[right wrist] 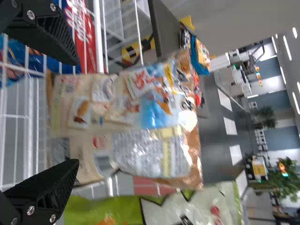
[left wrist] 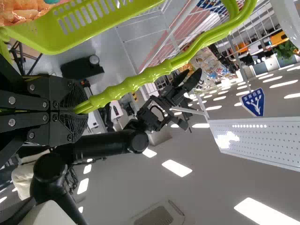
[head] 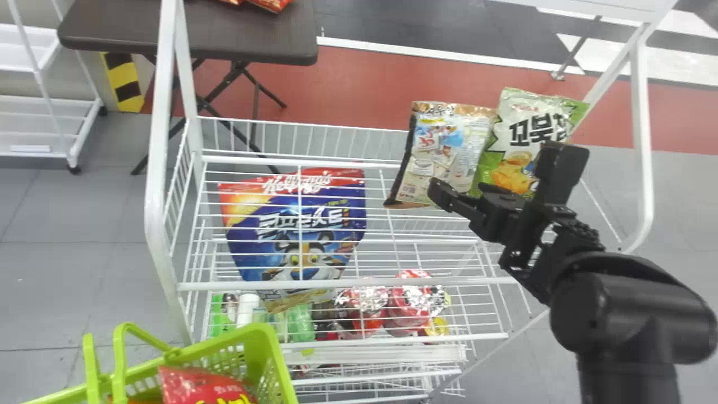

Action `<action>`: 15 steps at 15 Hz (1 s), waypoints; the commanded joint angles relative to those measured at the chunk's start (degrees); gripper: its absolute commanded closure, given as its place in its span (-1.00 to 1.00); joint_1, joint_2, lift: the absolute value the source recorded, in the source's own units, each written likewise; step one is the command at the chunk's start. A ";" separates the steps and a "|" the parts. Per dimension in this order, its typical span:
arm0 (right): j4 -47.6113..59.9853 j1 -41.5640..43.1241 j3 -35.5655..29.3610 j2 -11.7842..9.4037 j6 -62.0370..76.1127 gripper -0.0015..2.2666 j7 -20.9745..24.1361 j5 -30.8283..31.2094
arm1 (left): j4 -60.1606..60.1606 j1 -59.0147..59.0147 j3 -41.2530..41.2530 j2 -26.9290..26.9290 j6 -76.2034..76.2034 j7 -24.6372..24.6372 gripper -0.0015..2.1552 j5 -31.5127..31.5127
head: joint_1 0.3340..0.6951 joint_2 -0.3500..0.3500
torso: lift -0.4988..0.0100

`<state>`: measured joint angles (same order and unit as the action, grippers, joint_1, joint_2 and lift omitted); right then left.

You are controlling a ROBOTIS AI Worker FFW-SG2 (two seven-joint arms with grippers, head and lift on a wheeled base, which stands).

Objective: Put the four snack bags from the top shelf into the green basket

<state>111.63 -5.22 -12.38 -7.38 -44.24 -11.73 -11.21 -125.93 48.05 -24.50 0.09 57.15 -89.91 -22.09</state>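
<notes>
Masking the green bag's (head: 517,132) edge, the right end effector (head: 499,174) gapes; the left (left wrist: 80,108) pinches the basket handle (left wrist: 126,87).

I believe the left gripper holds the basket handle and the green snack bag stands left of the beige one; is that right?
Not left: the head view shows the green snack bag standing right of the beige one. The left gripper does hold the basket handle.

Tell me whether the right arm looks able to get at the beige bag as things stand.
Probably yes: the right gripper is open and faces the beige bag, with nothing seen in between. The green bag is close beside it, so a finger might brush that one.
</notes>
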 commanded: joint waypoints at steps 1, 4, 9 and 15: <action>-3.61 2.94 1.57 -0.09 0.33 -0.92 1.01 4.09 | 0.25 0.11 -0.20 -0.24 -0.06 -0.66 1.00 -0.15 | 1.00 -0.79 | 0.94; -7.56 5.57 3.94 -0.18 1.56 -0.54 1.01 7.61 | 0.25 0.38 -0.20 -0.24 -0.24 -0.66 1.00 -0.41 | 1.00 -0.80 | 0.94; -7.21 4.78 4.38 -0.18 3.14 0.90 0.13 6.99 | 0.25 0.99 -0.55 -0.24 -0.77 -0.66 1.00 -0.68 | 1.00 -0.74 | 0.94; 7.29 -5.24 1.83 -0.09 5.95 0.98 -0.31 0.93 | 0.34 1.26 -0.73 -0.24 -0.94 -0.66 1.00 -0.68 | 1.00 -0.72 | 0.94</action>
<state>113.25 -6.65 -9.55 -7.48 -37.79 -12.02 -6.91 -125.71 49.29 -25.16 0.09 56.26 -89.91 -22.76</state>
